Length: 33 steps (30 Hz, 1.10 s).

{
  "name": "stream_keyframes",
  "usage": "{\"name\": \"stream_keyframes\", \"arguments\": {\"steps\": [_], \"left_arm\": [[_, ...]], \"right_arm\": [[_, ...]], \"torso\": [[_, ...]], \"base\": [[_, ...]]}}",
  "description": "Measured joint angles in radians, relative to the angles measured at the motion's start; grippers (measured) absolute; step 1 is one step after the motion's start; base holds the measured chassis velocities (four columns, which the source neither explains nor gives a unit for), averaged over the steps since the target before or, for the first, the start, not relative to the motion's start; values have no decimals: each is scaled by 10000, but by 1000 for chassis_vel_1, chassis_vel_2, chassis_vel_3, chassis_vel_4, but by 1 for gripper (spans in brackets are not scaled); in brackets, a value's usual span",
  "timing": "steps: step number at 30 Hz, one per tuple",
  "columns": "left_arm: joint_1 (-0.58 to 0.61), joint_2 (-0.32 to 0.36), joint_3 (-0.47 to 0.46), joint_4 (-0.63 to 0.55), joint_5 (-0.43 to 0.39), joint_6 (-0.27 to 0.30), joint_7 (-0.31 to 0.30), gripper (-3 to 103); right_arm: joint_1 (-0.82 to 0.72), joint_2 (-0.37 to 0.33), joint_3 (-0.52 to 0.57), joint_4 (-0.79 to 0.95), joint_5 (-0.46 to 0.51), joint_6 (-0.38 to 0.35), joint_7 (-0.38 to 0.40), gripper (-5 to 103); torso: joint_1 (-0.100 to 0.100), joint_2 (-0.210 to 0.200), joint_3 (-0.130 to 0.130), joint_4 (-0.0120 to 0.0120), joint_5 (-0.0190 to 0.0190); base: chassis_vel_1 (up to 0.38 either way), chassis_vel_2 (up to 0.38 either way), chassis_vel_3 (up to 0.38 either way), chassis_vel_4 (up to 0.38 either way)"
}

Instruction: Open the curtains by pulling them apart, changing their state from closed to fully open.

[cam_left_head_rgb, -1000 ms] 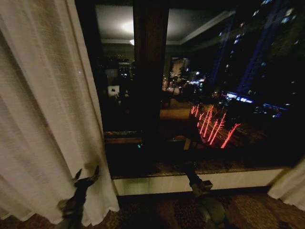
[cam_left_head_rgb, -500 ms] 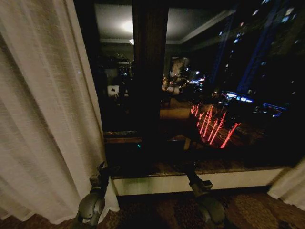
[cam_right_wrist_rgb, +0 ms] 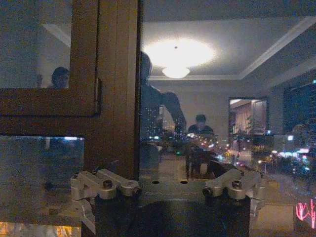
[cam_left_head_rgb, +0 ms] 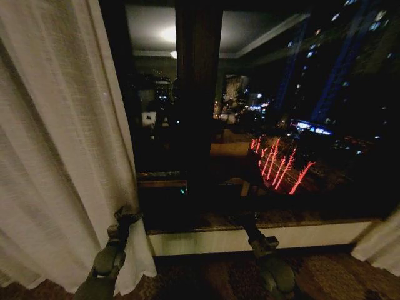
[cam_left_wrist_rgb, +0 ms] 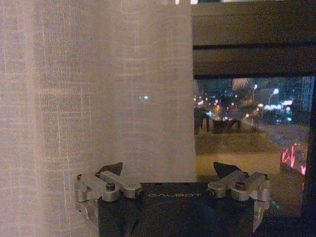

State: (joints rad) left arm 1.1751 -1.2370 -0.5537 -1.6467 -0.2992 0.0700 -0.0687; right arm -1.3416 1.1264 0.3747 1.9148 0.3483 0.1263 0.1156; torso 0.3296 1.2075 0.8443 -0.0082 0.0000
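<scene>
Curtains [cam_left_head_rgb: 56,156] of sheer cream-white fabric hang gathered at the left side of the window, their inner edge falling to the floor beside the sill, and a second panel [cam_left_head_rgb: 378,247] shows low at the far right, so the dark glass between them already lies bare. The left gripper [cam_left_head_rgb: 127,215] sits low at the inner edge of the left panel; in the left wrist view its jaws stand wide apart, the cloth edge [cam_left_wrist_rgb: 148,98] hanging ahead of them with nothing clamped. The right gripper [cam_left_head_rgb: 245,220] is held low before the window sill [cam_left_head_rgb: 312,234], its jaws likewise spread and empty in the right wrist view. The main risk I judge is the loose weave: with the jaws open so near the pleats, a fingertip [cam_left_wrist_rgb: 111,169] could snag a thread and drag or tear the cloth, or a thin pinch of the edge could slip out under a sideways pull. The dark wooden window post [cam_left_head_rgb: 197,94] stands between the two arms, and the sill ledge runs close in front of both, so a low sweep could knock either. The patterned carpet [cam_left_head_rgb: 206,275] lies below.
</scene>
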Motion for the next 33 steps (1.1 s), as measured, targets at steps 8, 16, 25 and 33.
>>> {"name": "stream_keyframes", "arguments": {"steps": [8,16,25,33], "left_arm": [[577,-147,-129,-56,152,-1401,267,100],[695,-286,-298,159,223,-2327,343,100],[436,-186,-432,576,281,-2492,45,100],[1118,-1148,-500,58,1085,-2365,-495,100]], "right_arm": [[0,0,0,0,0,0,0,100],[0,0,0,0,0,0,-1,100],[0,0,0,0,0,0,0,100],[0,-1,0,-1,0,0,0,100]], "torso": [[-1,0,-1,4,0],[-1,0,0,0,0],[-1,-1,0,1,1],[-1,0,0,1,-2]], "base": [[0,0,0,0],[0,0,0,0],[0,0,0,0],[0,0,0,0]]}}
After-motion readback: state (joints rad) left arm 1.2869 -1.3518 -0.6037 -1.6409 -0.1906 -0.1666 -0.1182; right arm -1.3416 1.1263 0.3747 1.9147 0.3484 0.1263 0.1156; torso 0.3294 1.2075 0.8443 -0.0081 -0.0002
